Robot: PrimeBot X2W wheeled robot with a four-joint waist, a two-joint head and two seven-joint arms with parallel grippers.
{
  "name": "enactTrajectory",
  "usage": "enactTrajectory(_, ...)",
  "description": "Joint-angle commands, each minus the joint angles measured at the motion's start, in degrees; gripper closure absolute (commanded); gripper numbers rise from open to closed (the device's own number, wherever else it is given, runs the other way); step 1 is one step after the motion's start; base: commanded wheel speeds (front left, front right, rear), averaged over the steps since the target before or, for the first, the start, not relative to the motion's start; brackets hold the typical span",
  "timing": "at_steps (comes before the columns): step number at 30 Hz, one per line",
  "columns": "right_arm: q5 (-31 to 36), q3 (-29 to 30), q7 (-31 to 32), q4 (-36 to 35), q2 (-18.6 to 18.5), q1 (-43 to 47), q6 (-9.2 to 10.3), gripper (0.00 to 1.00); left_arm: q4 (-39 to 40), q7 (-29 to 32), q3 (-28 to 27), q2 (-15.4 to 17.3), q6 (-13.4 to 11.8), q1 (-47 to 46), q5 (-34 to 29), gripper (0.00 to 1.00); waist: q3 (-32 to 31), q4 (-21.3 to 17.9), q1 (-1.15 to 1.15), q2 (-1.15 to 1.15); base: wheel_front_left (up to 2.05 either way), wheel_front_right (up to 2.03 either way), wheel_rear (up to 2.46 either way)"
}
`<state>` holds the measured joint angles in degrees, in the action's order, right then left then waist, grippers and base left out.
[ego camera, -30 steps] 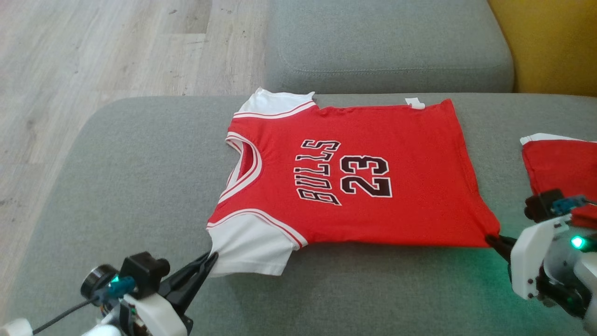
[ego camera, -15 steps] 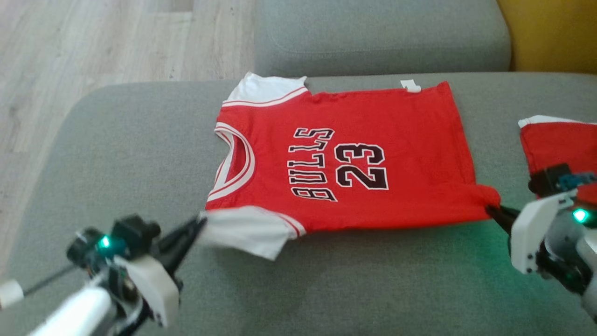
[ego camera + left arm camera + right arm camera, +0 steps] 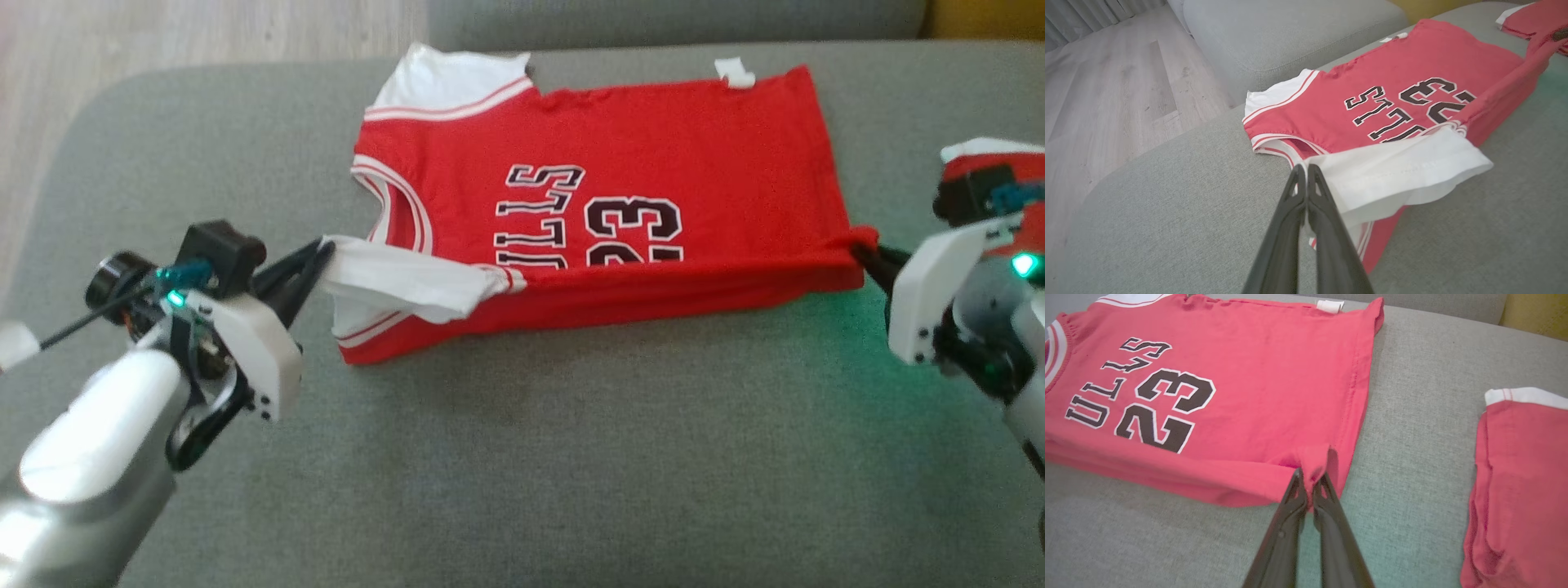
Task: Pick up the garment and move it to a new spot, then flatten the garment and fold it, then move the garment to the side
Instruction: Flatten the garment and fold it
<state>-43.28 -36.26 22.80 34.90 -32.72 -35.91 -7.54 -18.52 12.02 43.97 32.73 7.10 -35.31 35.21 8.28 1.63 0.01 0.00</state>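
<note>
Head view: a red knit shirt (image 3: 653, 147) with white sleeves and striped red-and-white trim lies on a grey, coarse-woven sofa seat (image 3: 571, 457), neck towards the robot's left and hem towards its right. Its near edge is held up off the seat in a taut fold between the two grippers. The left gripper (image 3: 325, 247) is pinched together on the near white sleeve (image 3: 400, 278). The right gripper (image 3: 861, 255) is clamped on the near hem corner, which bunches at its tips. Black block print outlined in white shows "LLS" and "23", with the lower part hidden by the fold. A small white label (image 3: 735, 72) sticks out at the far edge. Pale wooden floor (image 3: 163, 33) shows at the top left, and green light tints the seat near the right gripper.

Left wrist view: the left gripper is dark, long and tapered, and it is pressed together on the sleeve's edge. The smooth white sleeve droops in a soft flap over the red side of the shirt. Beyond the seat are a rounded grey back cushion (image 3: 1290, 36) and the plank floor.

Right wrist view: the right gripper grips a pucker of red cloth at the hem corner. "ULLS" and "23" read clearly. To the right, apart from the shirt, a second garment (image 3: 1523, 477), red with a white band, lies on the same seat. A yellow surface (image 3: 1539, 314) fills the top right corner.
</note>
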Motion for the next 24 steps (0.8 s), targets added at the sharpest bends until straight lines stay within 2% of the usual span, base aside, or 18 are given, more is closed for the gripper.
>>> enactTrajectory(1, 0.3, 0.4, -0.1, -0.7, -0.7, -1.9, 0.05, 1.0, 0.3, -0.2, -2.1, 1.8, 0.2, -3.8, -0.3, 1.0, 1.5, -0.3, -0.01, 0.0, 0.0, 0.0, 0.0)
enactTrajectory(11, 1.2, -2.1, -1.4, 5.2, 1.9, -8.5, 0.05, 1.0, -10.4, -3.3, 2.0, -1.4, 0.4, -12.2, -0.8, 1.0, 5.3, -0.7, -0.01, 0.0, 0.0, 0.0, 0.0)
enactTrajectory(12, 1.3, -2.3, -1.5, 5.9, 2.1, -9.0, 0.05, 1.0, -11.6, -3.8, 2.3, -1.9, 0.4, -13.0, -1.0, 0.87, 5.6, -0.8, -0.01, 0.0, 0.0, 0.0, 0.0)
enactTrajectory(13, 1.7, -2.3, -2.1, 6.8, 2.3, -9.8, 0.05, 0.3, -12.8, -4.7, 2.3, -2.4, 0.4, -13.9, -1.3, 0.25, 5.8, -0.8, -0.01, 0.0, 0.0, 0.0, 0.0)
enactTrajectory(14, 2.0, -1.9, -3.1, 7.8, 2.6, -10.5, 0.05, 0.0, -14.3, -5.7, 2.1, -3.1, 0.1, -14.7, -1.4, 0.0, 6.0, -0.8, -0.01, 0.0, 0.0, 0.0, 0.0)
enactTrajectory(20, 1.9, 1.0, -14.3, 11.1, 5.8, -13.1, 0.05, 0.0, -20.7, -16.8, 1.0, -7.2, -3.2, -18.5, -4.3, 0.0, 5.5, -0.9, -0.01, 0.0, 0.0, 0.0, 0.0)
enactTrajectory(24, 1.9, 2.4, -23.1, 12.7, 7.3, -13.0, 0.05, 0.0, -23.6, -23.7, -0.7, -9.2, -5.1, -18.6, -4.1, 0.0, 3.7, -0.8, -0.01, 0.0, 0.0, 0.0, 0.0)
